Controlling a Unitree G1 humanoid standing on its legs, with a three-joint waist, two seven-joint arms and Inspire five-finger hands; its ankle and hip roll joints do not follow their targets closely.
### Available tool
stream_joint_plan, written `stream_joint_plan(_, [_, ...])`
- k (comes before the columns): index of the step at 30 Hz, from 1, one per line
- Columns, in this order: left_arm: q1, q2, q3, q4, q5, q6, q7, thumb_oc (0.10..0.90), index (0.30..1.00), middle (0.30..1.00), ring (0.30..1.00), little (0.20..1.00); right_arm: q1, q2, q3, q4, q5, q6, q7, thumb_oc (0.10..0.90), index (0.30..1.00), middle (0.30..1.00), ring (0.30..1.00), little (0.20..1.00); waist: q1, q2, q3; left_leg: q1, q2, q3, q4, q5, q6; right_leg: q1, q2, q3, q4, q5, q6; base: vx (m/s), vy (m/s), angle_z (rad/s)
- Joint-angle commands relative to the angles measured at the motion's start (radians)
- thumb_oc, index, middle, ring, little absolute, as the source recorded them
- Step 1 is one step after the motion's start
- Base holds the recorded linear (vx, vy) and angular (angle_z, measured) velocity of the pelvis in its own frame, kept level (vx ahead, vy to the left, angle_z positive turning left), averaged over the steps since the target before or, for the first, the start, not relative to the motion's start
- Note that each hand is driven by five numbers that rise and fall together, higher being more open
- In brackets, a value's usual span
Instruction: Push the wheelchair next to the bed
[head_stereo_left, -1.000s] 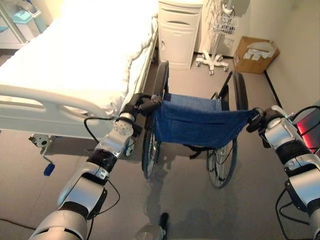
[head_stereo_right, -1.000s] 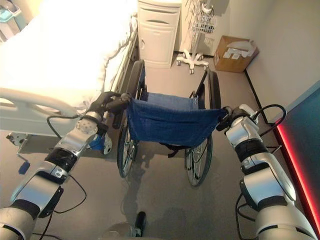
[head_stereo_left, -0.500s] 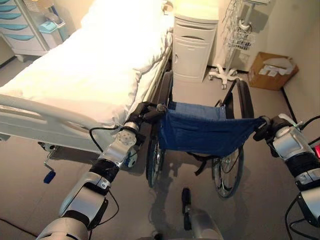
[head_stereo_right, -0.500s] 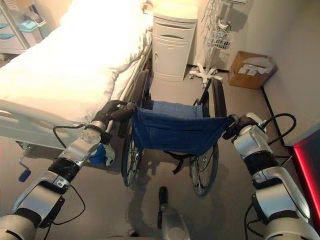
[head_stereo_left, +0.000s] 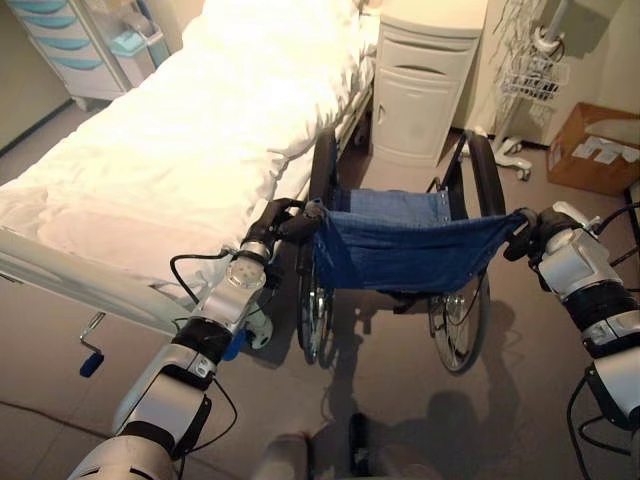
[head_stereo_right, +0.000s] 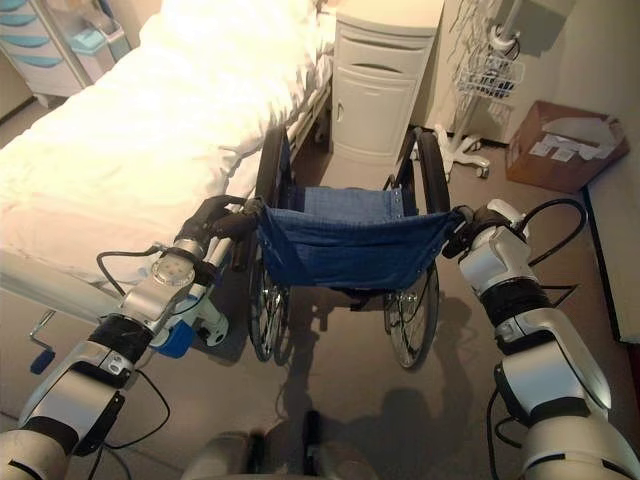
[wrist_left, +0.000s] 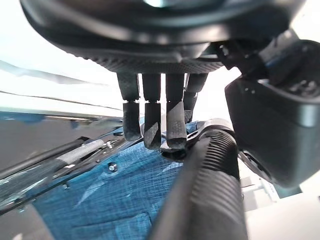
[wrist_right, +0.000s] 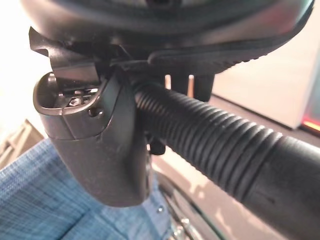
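The seat of the blue-fabric wheelchair is partly hidden behind its hanging blue backrest cloth. Beyond the left hand, the white-sheeted hospital bed is cut off by the picture's edge. In the right wrist view, the fingers of the right hand are mostly hidden behind the ribbed black push handle. The contents of the brown cardboard box are too small to be told.

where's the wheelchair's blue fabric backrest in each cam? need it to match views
Left eye view: blue fabric backrest at centre, slung between both hands.
Right eye view: centre, slightly right.
Left wrist view: lower left, past the fingers.
Right wrist view: lower left corner.
Shared landmark: the ribbed black push handles, one beside the backrest in each wrist view.
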Motion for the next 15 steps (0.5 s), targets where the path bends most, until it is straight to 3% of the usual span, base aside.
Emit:
stream_joint_plan(1, [0.02, -0.065, -0.08, 0.007, 0.056, 0.015, -0.071, 0.4, 0.3, 0.3, 0.3, 0.3, 0.081, 0.12, 0.078, -0.129, 0.05, -0.119, 0.116, 0.4, 0.3, 0.3, 0.3, 0.3, 0.009, 0.024, 0.057, -0.109, -0.021, -0.019, -0.113, 0.282, 0.036, 0.124, -0.047, 0.047, -0.009, 0.038, 0.093, 0.4, 0.226, -0.6])
stream_joint_plan(3, [0.019, -0.051, -0.077, 0.002, 0.054, 0.024, -0.082, 0.4, 0.3, 0.3, 0.3, 0.3, 0.077, 0.111, 0.076, -0.132, 0.047, -0.126, 0.131, 0.4, 0.3, 0.3, 0.3, 0.3, 0.014, 0.03, 0.044, -0.101, -0.019, 0.003, -0.115, 0.262, 0.039, 0.149, -0.067, 0.048, -0.004, 0.014, 0.104, 0.4, 0.264, -0.76])
stream_joint_plan(4, [0.006, -0.031, -0.075, 0.016, 0.03, 0.027, -0.097, 0.4, 0.3, 0.3, 0.3, 0.3, 0.073, 0.107, 0.077, -0.127, 0.076, -0.137, 0.115, 0.4, 0.3, 0.3, 0.3, 0.3, 0.015, 0.037, 0.019, -0.084, -0.013, 0.034, -0.09, 0.224, 0.05, 0.17, -0.102, 0.036, 0.001, -0.008, 0.122, 0.45, 0.31, -0.53])
stream_joint_plan(6, [-0.002, -0.023, -0.081, 0.05, 0.024, 0.023, -0.116, 0.4, 0.3, 0.3, 0.3, 0.3, 0.087, 0.124, 0.067, -0.116, 0.042, -0.16, 0.116, 0.4, 0.3, 0.3, 0.3, 0.3, 0.02, 0.033, -0.01, -0.09, -0.031, 0.022, 0.006, 0.163, 0.071, 0.179, -0.139, 0.029, 0.009, -0.015, 0.14, 0.52, 0.349, -0.48])
stream_joint_plan(10, [-0.036, 0.015, -0.09, 0.045, 0.018, 0.037, -0.121, 0.4, 0.3, 0.3, 0.3, 0.3, 0.084, 0.146, 0.072, -0.12, 0.06, -0.197, 0.029, 0.4, 0.3, 0.3, 0.3, 0.3, 0.041, 0.015, -0.039, -0.059, -0.071, 0.009, 0.028, 0.107, 0.111, 0.16, -0.212, 0.009, 0.02, 0.024, 0.188, 0.31, 0.249, -0.73])
stream_joint_plan(15, [-0.086, 0.005, -0.083, 0.076, 0.011, 0.022, -0.096, 0.4, 0.3, 0.3, 0.3, 0.3, 0.026, 0.171, 0.081, -0.077, 0.064, -0.226, 0.001, 0.4, 0.3, 0.3, 0.3, 0.3, 0.055, 0.002, -0.037, -0.086, -0.104, 0.009, 0.043, 0.08, 0.135, 0.117, -0.258, 0.002, 0.049, 0.076, 0.205, 0.14, 0.19, -0.24])
